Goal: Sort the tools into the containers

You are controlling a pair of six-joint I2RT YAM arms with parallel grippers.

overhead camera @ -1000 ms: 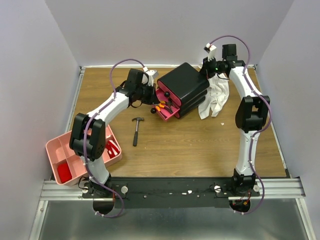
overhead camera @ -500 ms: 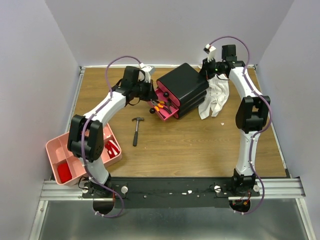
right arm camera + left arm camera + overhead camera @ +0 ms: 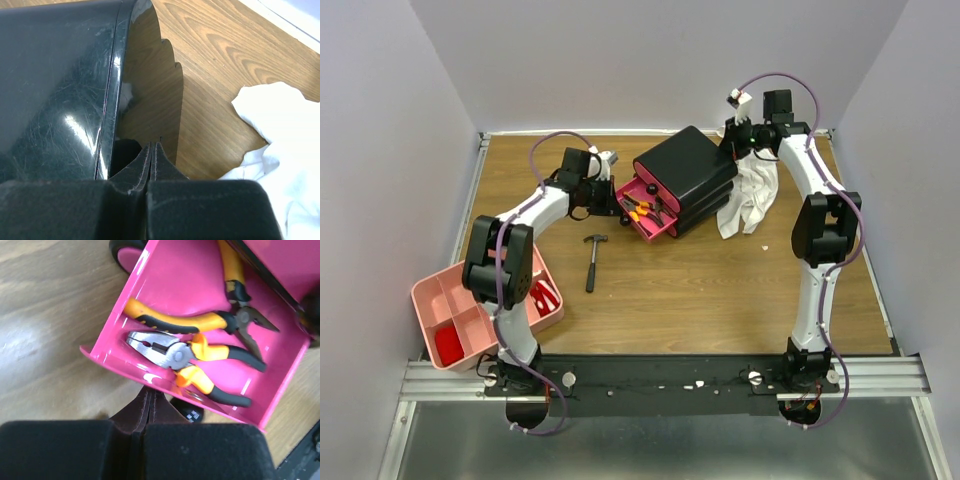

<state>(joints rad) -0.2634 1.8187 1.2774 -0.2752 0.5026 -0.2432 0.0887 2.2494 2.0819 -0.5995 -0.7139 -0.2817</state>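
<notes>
The black box [image 3: 688, 172] stands at the back middle with its middle magenta drawer [image 3: 660, 232] pulled open. Two orange-and-black pliers [image 3: 640, 209] lie in it. In the left wrist view both pliers [image 3: 197, 351] lie on the drawer floor [image 3: 175, 280]. My left gripper [image 3: 612, 196] is shut and empty, its tips [image 3: 150, 394] at the drawer's front wall beside the black knob [image 3: 189, 413]. The black-handled hammer [image 3: 592, 262] lies on the table. My right gripper [image 3: 736, 140] is shut and empty at the box's back corner [image 3: 60, 85]. The screwdrivers do not show clearly.
The pale-pink tray [image 3: 430, 296] sits at the front left with red items in two compartments. A white cloth [image 3: 750, 195] lies right of the box, also in the right wrist view [image 3: 280, 140]. Grey walls close in the table.
My left wrist has swung left and lower, coming to the front of the open drawer. The right arm has not moved.
</notes>
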